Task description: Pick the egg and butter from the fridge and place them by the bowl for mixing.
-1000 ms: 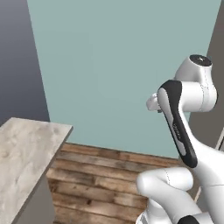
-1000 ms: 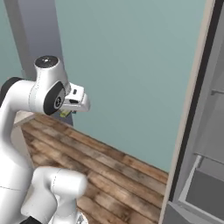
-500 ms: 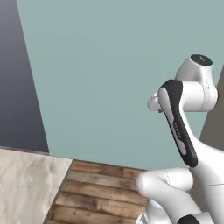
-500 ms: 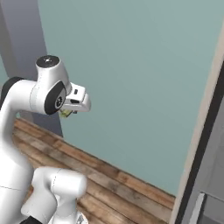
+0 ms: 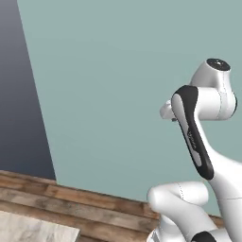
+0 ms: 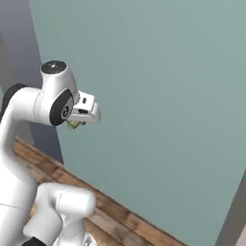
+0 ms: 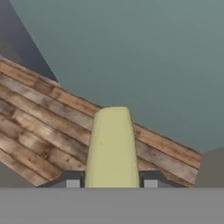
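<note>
In the left base view the white arm folds up at the right, its dark-striped link in front of the hand, so the pincer is hidden behind that link and its jaws cannot be judged from here. A teal wall (image 5: 118,90) fills most of the background, with a dark grey panel (image 5: 19,94) running down the left edge. Below lies a wooden plank floor (image 5: 71,208), and the pale stone corner of a counter (image 5: 33,231) is cut off at the bottom left.

In the right base view the hand points right from the arm's upper joint. A small yellowish piece, the butter (image 6: 73,124), peeks out beneath the white hand; most of it is covered, and the pincer's tips are too small to make out. The same teal wall stands behind, the dark panel sits at the left, and a grey strip (image 6: 235,211) is cut off at the lower right; I cannot tell what it belongs to.

In the hand view the pincer (image 7: 112,183) is clamped on the pale yellow stick of butter, which rises between the two grey finger tips (image 7: 72,180) and juts forward over the plank floor. Its near end is hidden. A blurred grey shape (image 7: 212,168) at the right edge is unidentifiable.
</note>
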